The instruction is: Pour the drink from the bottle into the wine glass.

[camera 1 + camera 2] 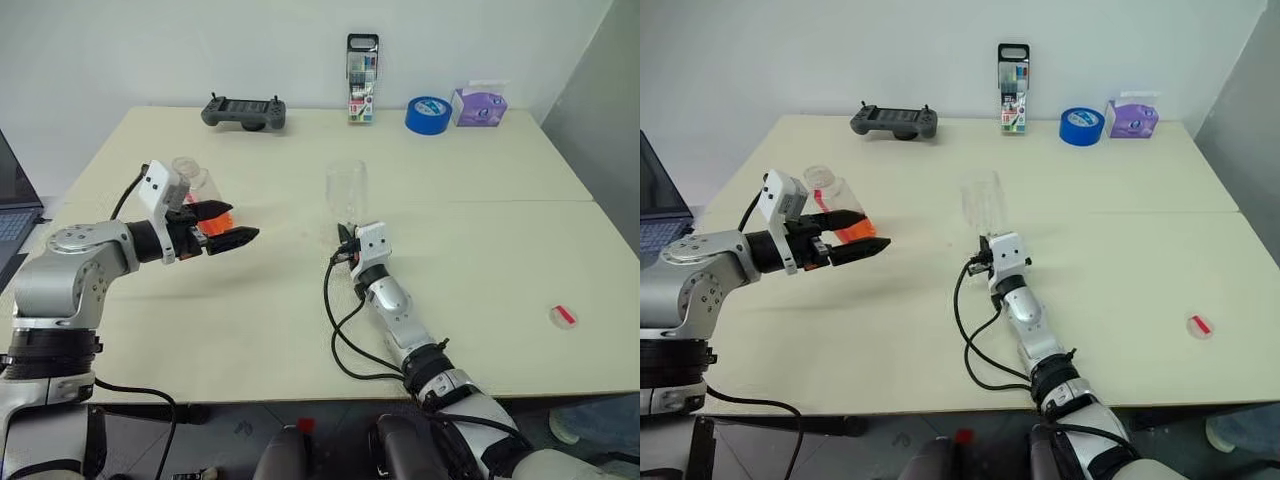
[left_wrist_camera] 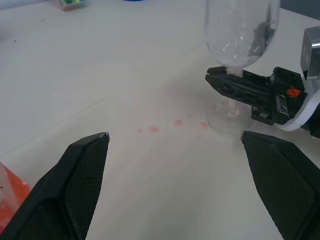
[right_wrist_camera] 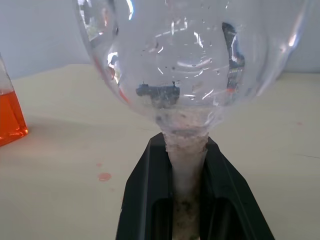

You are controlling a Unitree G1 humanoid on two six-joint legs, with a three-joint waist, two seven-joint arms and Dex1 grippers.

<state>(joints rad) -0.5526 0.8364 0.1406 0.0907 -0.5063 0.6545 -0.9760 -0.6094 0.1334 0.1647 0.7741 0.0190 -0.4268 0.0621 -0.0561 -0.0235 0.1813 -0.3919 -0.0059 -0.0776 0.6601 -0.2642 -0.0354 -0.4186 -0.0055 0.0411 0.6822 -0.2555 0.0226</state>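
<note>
Left eye view: left gripper [image 1: 232, 226] at centre-left, fingers spread wide, holding nothing. Just behind it, the bottle [image 1: 200, 196] standing on the table [image 1: 500, 250], the drink [image 1: 216, 220] bright orange at its base. At frame centre, right gripper [image 1: 345, 247] clamped on the stem of the wine glass [image 1: 347, 190], bowl upright and empty. Along the far edge: game controller [image 1: 243, 112], marker-pen case [image 1: 362, 80], blue tape roll [image 1: 428, 114], purple tissue box [image 1: 479, 105]. Lower right, a red-and-white cap [image 1: 564, 316] lying well apart.

Right eye view: same layout.

Left wrist view: both black fingertips [image 2: 82, 180] far apart at the bottom corners; glass at upper right, pinched at the stem; reddish drops [image 2: 170, 126] on the table beside its foot.

Right wrist view: glass bowl across the top, stem squeezed between closed jaws; orange liquid at the left edge.
</note>
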